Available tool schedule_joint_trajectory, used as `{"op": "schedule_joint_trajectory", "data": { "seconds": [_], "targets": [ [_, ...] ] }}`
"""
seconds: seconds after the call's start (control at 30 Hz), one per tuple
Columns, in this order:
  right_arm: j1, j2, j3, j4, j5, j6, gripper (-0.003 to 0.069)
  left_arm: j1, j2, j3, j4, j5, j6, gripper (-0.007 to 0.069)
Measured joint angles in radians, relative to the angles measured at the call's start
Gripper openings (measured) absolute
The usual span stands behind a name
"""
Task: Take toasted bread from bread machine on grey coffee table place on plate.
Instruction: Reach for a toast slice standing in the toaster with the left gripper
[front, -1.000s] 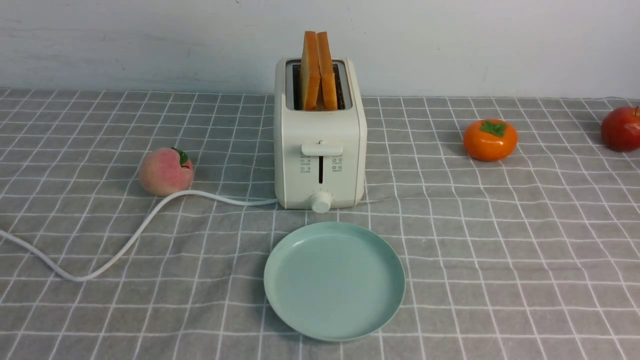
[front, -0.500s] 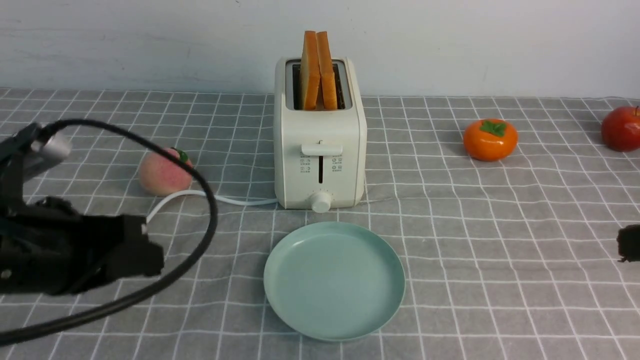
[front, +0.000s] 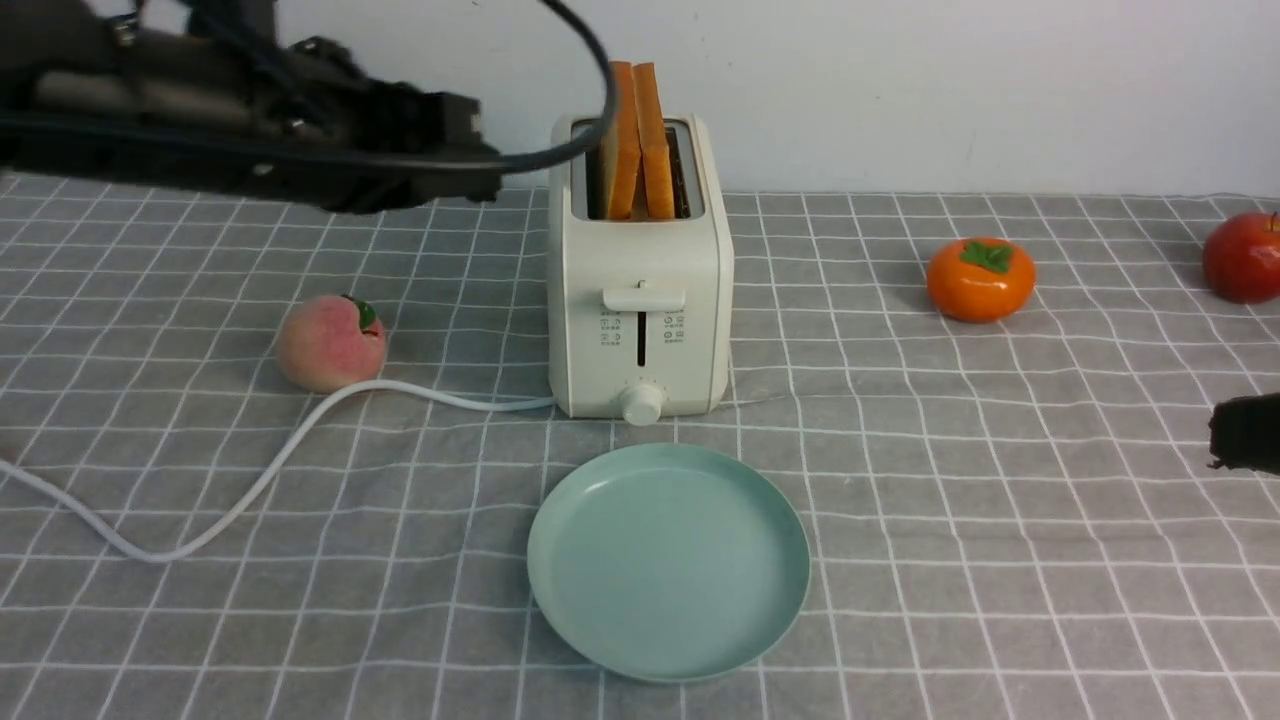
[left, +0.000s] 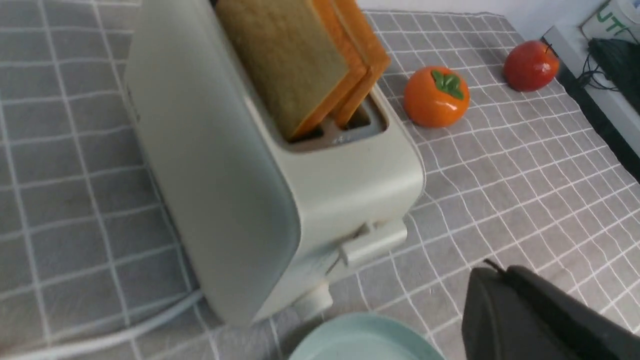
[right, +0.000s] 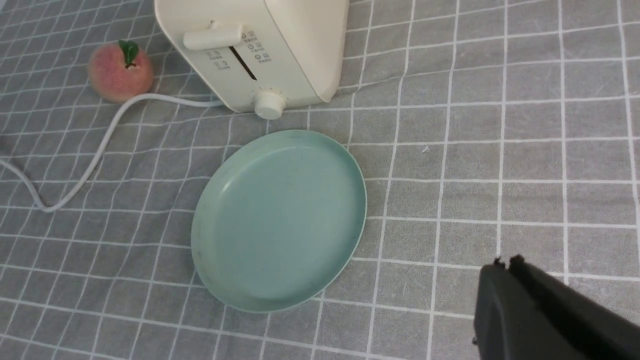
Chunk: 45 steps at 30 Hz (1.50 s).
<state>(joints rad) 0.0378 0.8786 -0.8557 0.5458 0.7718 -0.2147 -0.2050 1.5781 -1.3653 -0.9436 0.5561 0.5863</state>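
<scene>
Two toasted bread slices (front: 636, 140) stand upright in the slots of the cream bread machine (front: 640, 300) on the grey coffee table (front: 1000, 500); they also show in the left wrist view (left: 300, 60). The mint-green plate (front: 668, 560) lies empty in front of the machine. My left gripper (front: 480, 165) is shut and empty, raised just left of the machine's top; in the left wrist view it (left: 487, 272) is also shut. My right gripper (front: 1215, 435) is shut and empty at the right edge, high over the cloth, right of the plate (right: 280, 220).
A peach (front: 330, 343) lies left of the machine beside its white cord (front: 250, 490). An orange persimmon (front: 980, 278) and a red apple (front: 1242, 258) lie at the back right. A black arm cable (front: 590, 90) loops in front of the bread.
My left arm has moved from the front left to beside the machine's top. My right gripper has come down a little at the right edge.
</scene>
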Motion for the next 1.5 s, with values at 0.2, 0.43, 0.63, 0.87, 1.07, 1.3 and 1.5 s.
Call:
{"op": "schedule_joint_trajectory", "data": {
  "seconds": [0.2, 0.43, 0.63, 0.87, 1.07, 1.3, 1.5],
  "targets": [
    [0.000, 0.000, 0.000, 0.001, 0.001, 0.000, -0.0001, -0.070, 0.190, -0.144, 0.014, -0.133, 0.028, 0.0071],
    [0.000, 0.000, 0.000, 0.000, 0.003, 0.000, 0.0000, -0.110, 0.319, -0.213, 0.013, -0.215, 0.159, 0.0323],
    [0.000, 0.000, 0.000, -0.002, 0.003, 0.000, 0.0003, -0.113, 0.389, -0.220, -0.022, -0.331, 0.212, 0.0439],
    [0.000, 0.000, 0.000, -0.003, 0.002, -0.001, 0.0003, -0.134, 0.408, -0.222, -0.044, -0.376, 0.249, 0.0448],
    [0.000, 0.000, 0.000, -0.007, 0.002, -0.002, 0.0006, -0.179, 0.418, -0.222, -0.044, -0.403, 0.341, 0.0448],
    [0.000, 0.000, 0.000, -0.007, 0.002, -0.002, 0.0012, -0.189, 0.448, -0.223, -0.056, -0.524, 0.373, 0.0391],
    [0.000, 0.000, 0.000, -0.007, 0.000, -0.002, 0.0015, -0.189, 0.457, -0.232, -0.038, -0.539, 0.397, 0.0104]
  ]
}}
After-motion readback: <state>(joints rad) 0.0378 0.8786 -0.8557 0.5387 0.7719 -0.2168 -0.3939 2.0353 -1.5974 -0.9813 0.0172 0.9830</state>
